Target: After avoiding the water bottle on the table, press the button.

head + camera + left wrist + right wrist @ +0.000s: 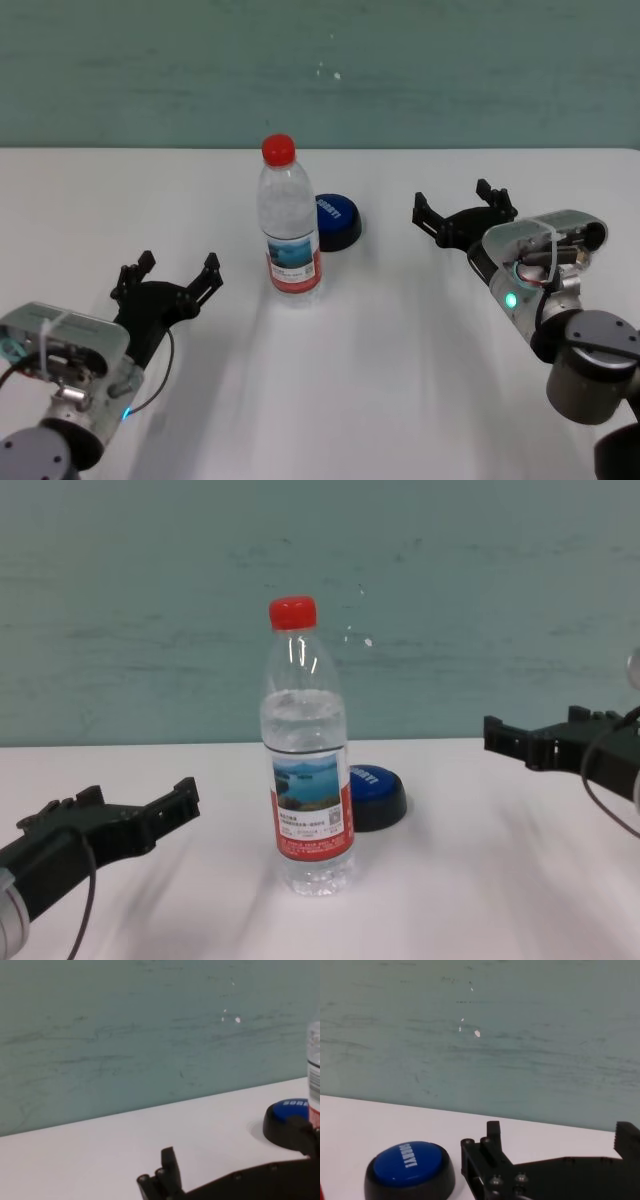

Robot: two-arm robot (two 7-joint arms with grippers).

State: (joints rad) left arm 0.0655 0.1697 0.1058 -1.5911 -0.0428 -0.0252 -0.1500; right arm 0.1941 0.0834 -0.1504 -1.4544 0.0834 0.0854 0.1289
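The water bottle [288, 225] stands upright on the white table [400, 340], with its red cap [293, 612] and lake label [312, 810]. The blue button [335, 220] sits just behind it, to its right; it also shows in the chest view [375, 792], the right wrist view [409, 1167] and the left wrist view [288, 1120]. My right gripper [464, 212] is open, empty, to the right of the button at about its depth. My left gripper [167, 278] is open, empty, to the left of the bottle, nearer me.
A teal wall [320, 70] runs along the table's far edge. Bare tabletop lies between the right gripper and the button, and in front of the bottle.
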